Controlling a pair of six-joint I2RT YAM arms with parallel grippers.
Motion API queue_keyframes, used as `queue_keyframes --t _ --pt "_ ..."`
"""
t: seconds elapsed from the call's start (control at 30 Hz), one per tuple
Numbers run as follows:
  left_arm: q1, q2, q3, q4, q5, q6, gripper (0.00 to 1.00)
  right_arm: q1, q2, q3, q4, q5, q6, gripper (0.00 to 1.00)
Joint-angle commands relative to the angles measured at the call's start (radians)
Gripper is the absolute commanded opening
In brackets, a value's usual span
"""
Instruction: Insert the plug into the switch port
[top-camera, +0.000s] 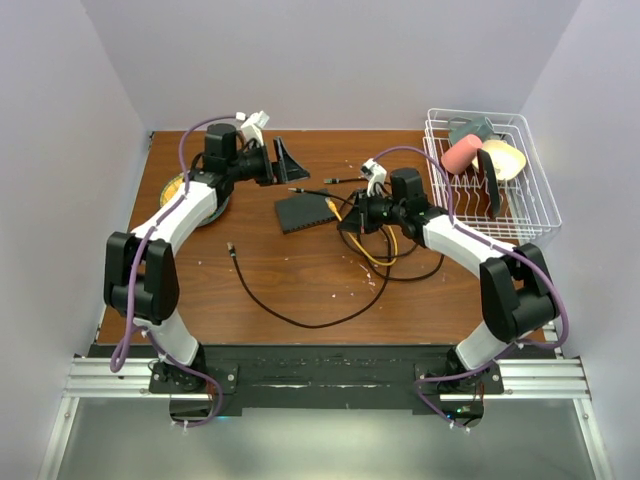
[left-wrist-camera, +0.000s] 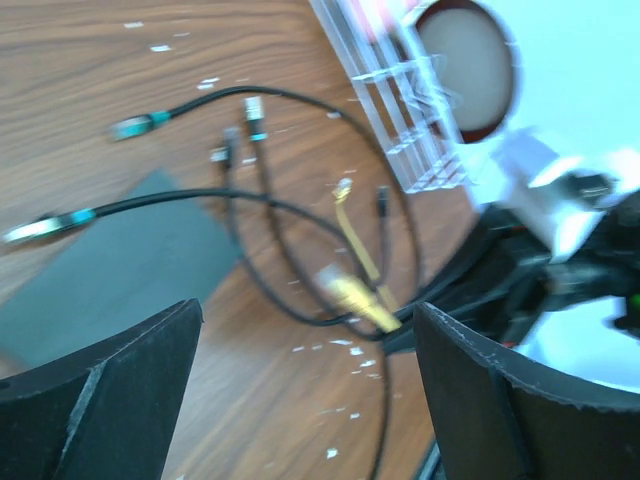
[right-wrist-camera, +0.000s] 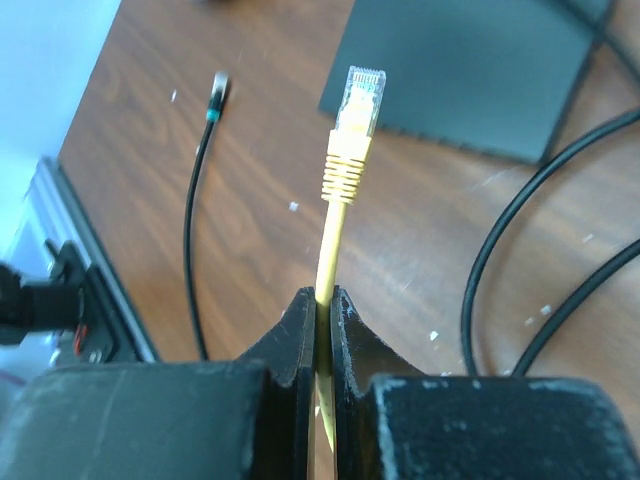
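Yellow cable (right-wrist-camera: 328, 250) likely limp, plug (right-wrist-camera: 358, 95) light; right pincer (right-wrist-camera: 322, 305) pinched on cable behind plug, regrip nearer boot; left pincer (left-wrist-camera: 308, 310) agape, empty.

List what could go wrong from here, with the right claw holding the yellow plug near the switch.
1. The right claw pinches the yellow cable well behind the plug, so the plug may bend aside instead of seating.
2. Loose black cables lie beside the switch and could snag.
3. No port is discernible in the wrist view, so alignment is uncertain.
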Motion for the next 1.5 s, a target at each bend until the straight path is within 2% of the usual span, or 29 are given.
queue_keyframes --t 0.0,0.3,0.73,0.9,0.93,1.03,1.07,1.1,1.2,1.23,1.3,1.33,1.43,1.47 --pt "-0.053 -0.011 0.011 0.136 0.095 -0.106 0.88 0.004 -0.027 0.003 0.057 -0.090 0.004 0.00" --pt "-0.116 0.038 0.036 0.126 0.084 -0.102 0.72 0.005 -0.056 0.012 0.044 -0.099 0.001 0.00" --pt "-0.152 0.105 0.051 0.129 0.051 -0.125 0.65 0.005 -0.089 -0.002 0.038 -0.110 0.002 0.00" --pt "-0.168 0.127 0.061 0.148 0.068 -0.138 0.55 0.005 -0.102 -0.005 0.041 -0.107 0.007 0.00" --pt "-0.170 0.129 0.061 0.149 0.069 -0.140 0.51 0.005 -0.105 -0.005 0.041 -0.103 0.008 0.00" --pt "-0.173 0.138 0.056 0.169 0.083 -0.152 0.25 0.005 -0.111 -0.007 0.046 -0.103 0.010 0.00" --pt "-0.172 0.141 0.054 0.175 0.087 -0.167 0.08 0.007 -0.111 -0.005 0.041 -0.107 0.011 0.00" --pt "-0.172 0.141 0.050 0.189 0.089 -0.177 0.02 0.007 -0.106 -0.002 0.035 -0.107 0.008 0.01" --pt "-0.173 0.130 0.031 0.205 0.060 -0.223 0.00 0.008 -0.108 0.015 -0.009 -0.059 -0.005 0.09" --pt "-0.173 0.124 0.027 0.203 0.045 -0.233 0.00 0.013 -0.115 0.033 -0.026 -0.038 -0.028 0.23" --pt "-0.181 0.106 0.016 0.186 -0.006 -0.256 0.00 0.041 -0.129 0.055 -0.096 0.086 -0.082 0.42" --pt "-0.182 0.093 0.015 0.173 -0.027 -0.259 0.00 0.057 -0.148 0.079 -0.119 0.138 -0.099 0.57" --pt "-0.192 0.066 0.021 0.090 -0.159 -0.269 0.00 0.119 -0.171 0.116 -0.185 0.373 -0.139 0.70" --pt "-0.193 0.057 0.021 0.070 -0.184 -0.281 0.00 0.142 -0.171 0.124 -0.208 0.410 -0.148 0.70"
